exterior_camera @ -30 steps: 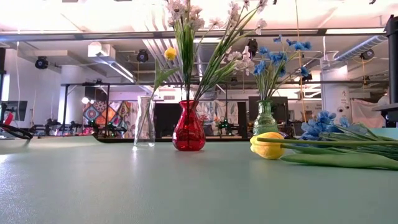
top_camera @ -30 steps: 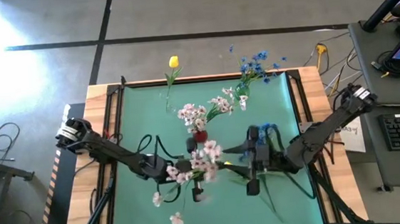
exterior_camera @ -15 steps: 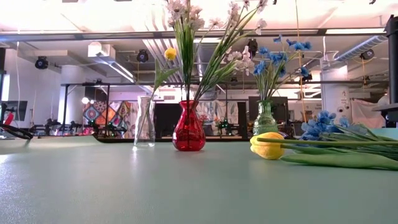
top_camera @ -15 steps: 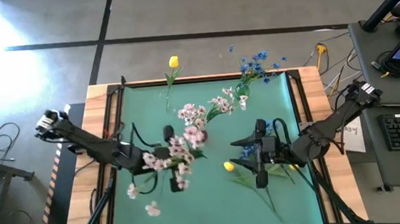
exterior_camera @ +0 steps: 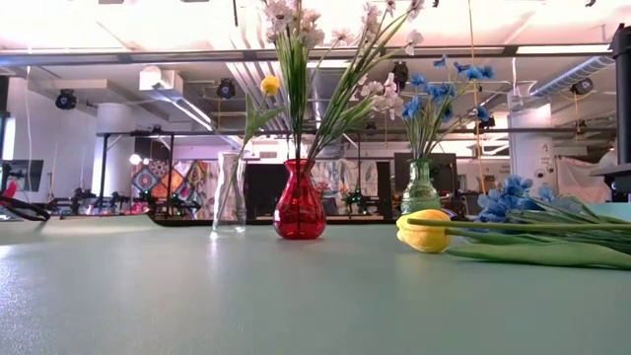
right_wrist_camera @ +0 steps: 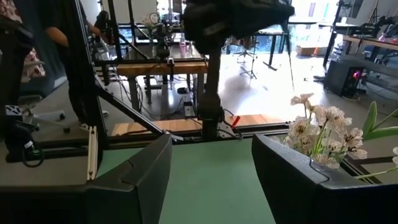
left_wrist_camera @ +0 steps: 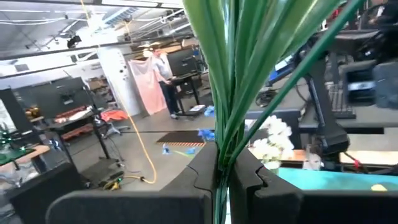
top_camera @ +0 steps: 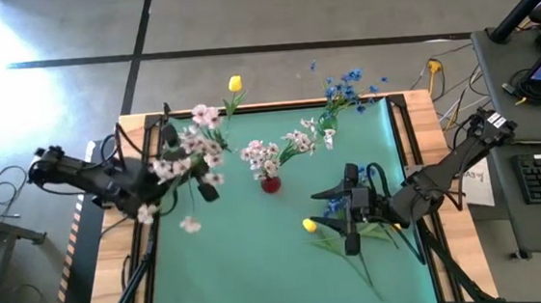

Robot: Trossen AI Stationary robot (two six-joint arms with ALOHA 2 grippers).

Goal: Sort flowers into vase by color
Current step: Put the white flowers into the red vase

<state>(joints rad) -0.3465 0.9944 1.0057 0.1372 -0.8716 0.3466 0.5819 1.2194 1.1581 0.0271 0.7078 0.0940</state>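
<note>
Left pincer (left_wrist_camera: 222, 177) — green mat (top_camera: 260, 259)

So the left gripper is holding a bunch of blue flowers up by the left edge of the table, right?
Not blue. The left gripper is shut on the pinkish-white blossom sprays, as the high view shows; the left wrist view shows their green stems clamped. They are held up by the table's left edge, as you said.

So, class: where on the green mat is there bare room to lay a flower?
The green mat is bare along its near edge and left of the yellow tulip. It is crowded around the red vase and under the right claw.
</note>
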